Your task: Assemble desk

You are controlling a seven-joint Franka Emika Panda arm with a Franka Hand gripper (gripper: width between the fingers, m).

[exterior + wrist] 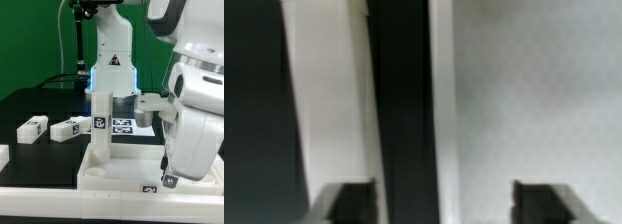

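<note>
Loose legs [32, 127] lie flat near the table's [30, 105] left edge in the exterior view, long axes running along it. One upright leg [100, 122] stands in the tabletop's [120, 172] far left corner. Rightmost, the gripper [450, 205] hangs over the tabletop's right end, fingers [349, 203] spread, gripping nothing we can make out.
</note>
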